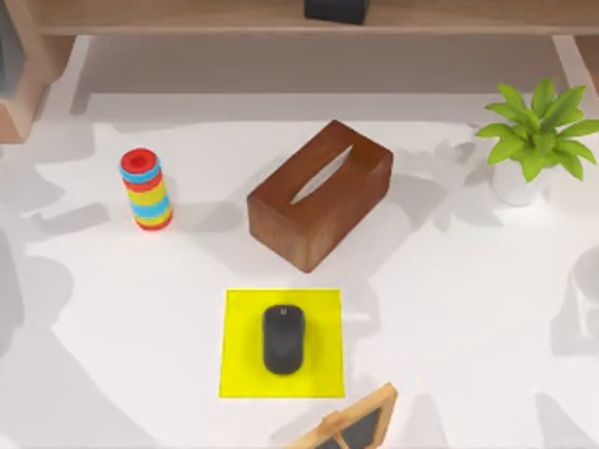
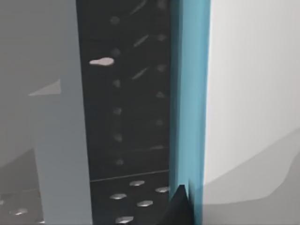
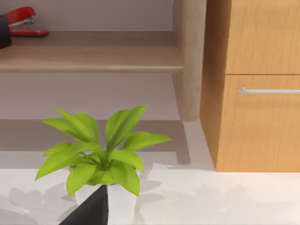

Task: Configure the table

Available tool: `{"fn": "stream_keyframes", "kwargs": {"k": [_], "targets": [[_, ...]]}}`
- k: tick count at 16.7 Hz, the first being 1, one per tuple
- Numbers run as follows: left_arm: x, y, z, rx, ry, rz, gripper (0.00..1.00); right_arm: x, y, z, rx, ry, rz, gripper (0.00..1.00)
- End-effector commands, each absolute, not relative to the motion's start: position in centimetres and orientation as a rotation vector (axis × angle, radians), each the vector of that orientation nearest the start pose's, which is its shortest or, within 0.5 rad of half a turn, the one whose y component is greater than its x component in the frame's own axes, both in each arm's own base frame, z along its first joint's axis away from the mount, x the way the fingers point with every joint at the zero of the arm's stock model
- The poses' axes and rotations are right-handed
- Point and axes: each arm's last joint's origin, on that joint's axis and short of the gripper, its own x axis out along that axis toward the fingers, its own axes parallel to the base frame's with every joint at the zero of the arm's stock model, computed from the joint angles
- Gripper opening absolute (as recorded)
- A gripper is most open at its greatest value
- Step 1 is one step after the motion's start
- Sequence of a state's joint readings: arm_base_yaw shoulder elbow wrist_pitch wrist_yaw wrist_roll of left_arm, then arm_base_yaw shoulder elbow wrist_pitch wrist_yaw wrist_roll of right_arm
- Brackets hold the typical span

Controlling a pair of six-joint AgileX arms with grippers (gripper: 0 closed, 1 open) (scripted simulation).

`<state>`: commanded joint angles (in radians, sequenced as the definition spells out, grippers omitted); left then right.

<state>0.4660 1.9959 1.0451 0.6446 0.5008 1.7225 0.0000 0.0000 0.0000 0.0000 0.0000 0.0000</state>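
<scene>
The white table (image 1: 468, 327) carries a brown wooden tissue box (image 1: 320, 194) at its middle, lying at an angle. In front of it a black mouse (image 1: 283, 339) rests on a yellow square mat (image 1: 282, 342). A stack of red, blue and yellow rings (image 1: 145, 189) stands at the left. A potted green plant (image 1: 535, 140) stands at the right, and the right wrist view sees it close up (image 3: 101, 157), with a dark edge of my right gripper (image 3: 89, 212) just before it. A dark edge of my left gripper (image 2: 180, 206) hangs in front of a dark perforated panel (image 2: 126, 103) and a blue strip (image 2: 190, 93).
A light-brown wooden shelf unit (image 1: 281, 17) runs along the back; a red stapler (image 3: 21, 21) lies on its shelf beside a drawer cabinet (image 3: 262, 93). A small wooden-framed board (image 1: 351, 426) leans at the table's front edge. A dark box (image 1: 334, 9) sits on the shelf.
</scene>
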Motion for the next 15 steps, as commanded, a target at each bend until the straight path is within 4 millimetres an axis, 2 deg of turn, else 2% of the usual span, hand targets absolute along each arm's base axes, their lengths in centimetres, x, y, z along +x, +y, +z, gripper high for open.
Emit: {"fn": "stream_keyframes", "kwargs": {"k": [1, 14, 15], "targets": [[37.72, 17.68, 14.67, 1.558, 0.179, -0.233, 0.00, 10.57, -0.12, 16.00, 0.000, 0.000, 0.000, 1.00], [37.72, 17.68, 14.67, 1.558, 0.179, -0.233, 0.98, 10.57, -0.12, 16.00, 0.000, 0.000, 0.000, 1.00], [37.72, 17.68, 14.67, 1.558, 0.179, -0.233, 1.00, 10.57, -0.12, 16.00, 0.000, 0.000, 0.000, 1.00]]}}
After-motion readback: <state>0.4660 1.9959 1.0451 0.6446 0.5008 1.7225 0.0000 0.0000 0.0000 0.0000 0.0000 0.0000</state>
